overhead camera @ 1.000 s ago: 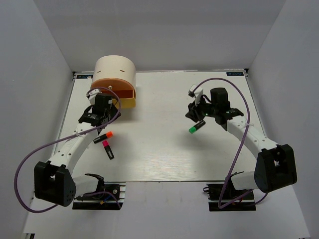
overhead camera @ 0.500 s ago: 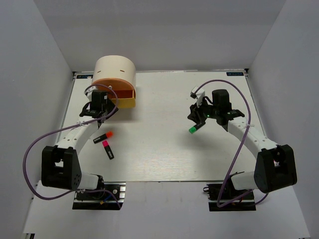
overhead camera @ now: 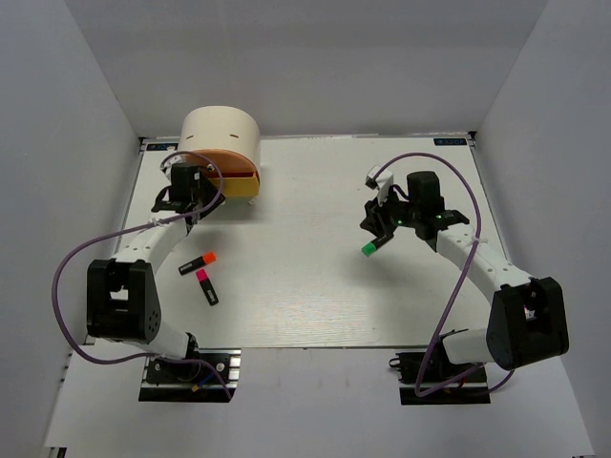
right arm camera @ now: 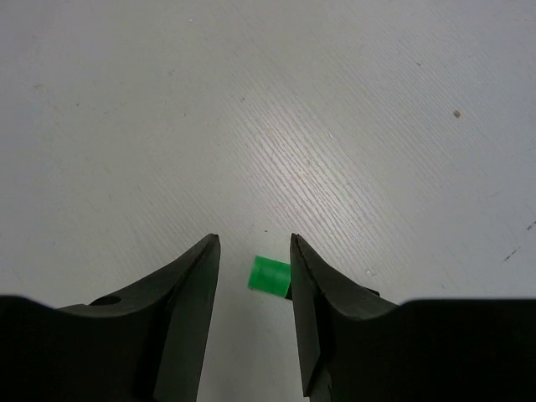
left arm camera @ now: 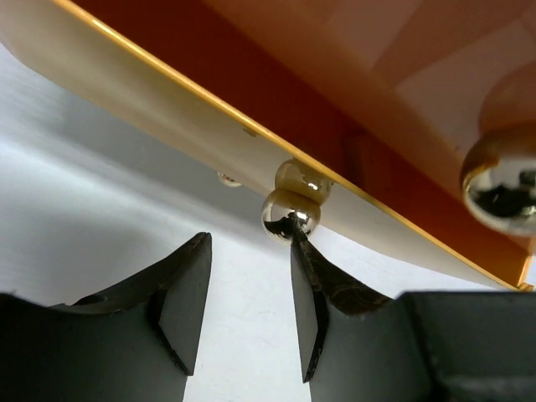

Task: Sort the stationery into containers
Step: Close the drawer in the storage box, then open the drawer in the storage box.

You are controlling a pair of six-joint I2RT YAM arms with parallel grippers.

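The cream round cabinet (overhead camera: 221, 132) stands at the back left with an orange drawer (overhead camera: 227, 164) and a yellow drawer (overhead camera: 241, 187) slightly out. My left gripper (overhead camera: 196, 181) is open and empty at the drawer fronts. In the left wrist view (left arm camera: 249, 243) its right fingertip touches a small shiny knob (left arm camera: 290, 214) on the yellow drawer front (left arm camera: 151, 109). My right gripper (overhead camera: 380, 229) is open well above the green-capped marker (overhead camera: 374, 244); the green cap (right arm camera: 270, 274) shows between the jaws (right arm camera: 254, 243), close to the right finger. The small blocks and the clip are out of view.
The orange-capped marker (overhead camera: 199, 261) and the pink-capped marker (overhead camera: 206, 286) lie on the white table (overhead camera: 305, 286) in front of the left arm. A second shiny knob (left arm camera: 502, 180) shows on the orange drawer. Grey walls enclose the table.
My left gripper has moved down and back to the cabinet's drawer fronts, and the yellow drawer sticks out less than before. The right arm has barely moved.
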